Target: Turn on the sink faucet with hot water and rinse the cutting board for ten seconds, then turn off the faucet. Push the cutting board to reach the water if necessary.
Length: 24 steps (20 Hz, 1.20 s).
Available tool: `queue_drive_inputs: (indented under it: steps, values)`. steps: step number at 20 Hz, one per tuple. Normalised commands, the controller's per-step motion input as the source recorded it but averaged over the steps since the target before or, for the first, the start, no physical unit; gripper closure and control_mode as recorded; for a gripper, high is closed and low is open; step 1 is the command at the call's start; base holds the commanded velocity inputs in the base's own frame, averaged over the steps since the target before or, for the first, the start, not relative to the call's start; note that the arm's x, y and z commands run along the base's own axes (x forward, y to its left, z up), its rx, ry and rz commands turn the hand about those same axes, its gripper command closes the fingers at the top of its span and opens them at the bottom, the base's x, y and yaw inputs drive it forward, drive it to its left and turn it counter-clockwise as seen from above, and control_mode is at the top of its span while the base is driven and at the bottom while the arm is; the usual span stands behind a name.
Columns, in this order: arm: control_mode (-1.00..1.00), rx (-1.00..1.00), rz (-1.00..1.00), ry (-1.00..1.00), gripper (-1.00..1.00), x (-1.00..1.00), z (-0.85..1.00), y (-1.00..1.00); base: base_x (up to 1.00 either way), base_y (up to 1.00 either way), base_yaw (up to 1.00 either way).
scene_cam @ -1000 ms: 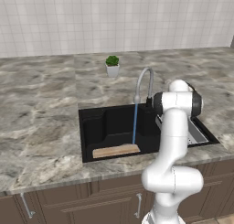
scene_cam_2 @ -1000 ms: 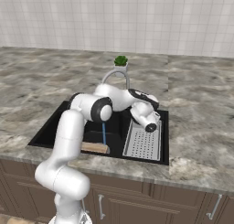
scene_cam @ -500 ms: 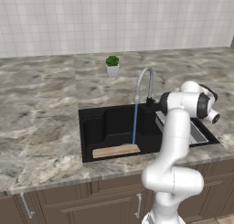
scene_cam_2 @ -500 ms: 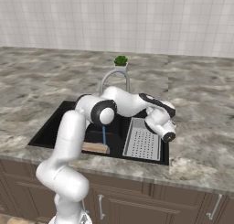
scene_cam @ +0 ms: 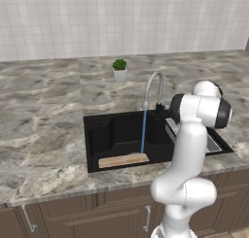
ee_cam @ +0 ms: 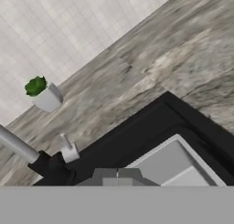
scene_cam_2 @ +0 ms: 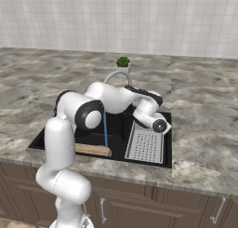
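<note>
While the water (scene_cam: 143, 130) runs from the faucet (scene_cam: 152, 88) onto the right end of the cutting board (scene_cam: 123, 160) at the sink's (scene_cam: 99, 135) front wall, just wait out the rinse (no push needed, I'd say). Right base view: the gripper (scene_cam_2: 159, 125) hangs over the drainer tray (scene_cam_2: 145, 147), jaws closed on nothing. Hand view: the faucet handle (ee_cam: 67, 149) sits close left, so approach it squarely for shutoff.

You have one black rectangular sink (scene_cam: 104, 135), one silver gooseneck faucet (scene_cam: 151, 88), one tan wooden cutting board (scene_cam: 123, 160), one thin blue water stream (scene_cam: 143, 131), one grey perforated drainer tray (scene_cam_2: 146, 145), and one small potted plant (scene_cam: 119, 70).
</note>
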Motion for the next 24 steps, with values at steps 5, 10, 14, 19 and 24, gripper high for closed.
queue_drive_inputs:
  steps: [5, 10, 14, 19, 24]
  values:
    - [-1.00, -0.01, 0.00, 0.06, 1.00, 0.00, 0.06, 0.26, 0.00, 0.00, 0.00]
    - [-1.00, 0.00, 0.03, 0.00, 1.00, 0.00, 0.00, 0.00, 0.00, 0.00, 0.00]
    - [-1.00, 0.00, 0.09, -0.07, 1.00, 0.00, 0.00, 0.17, 0.00, 0.00, 0.00]
    - [-1.00, 0.00, 0.27, -0.10, 1.00, 0.00, 0.00, 0.25, 0.00, 0.00, 0.00]
    - [-1.00, 0.00, 0.38, -0.08, 1.00, -0.03, 0.00, 0.04, 0.00, 0.00, 0.00]
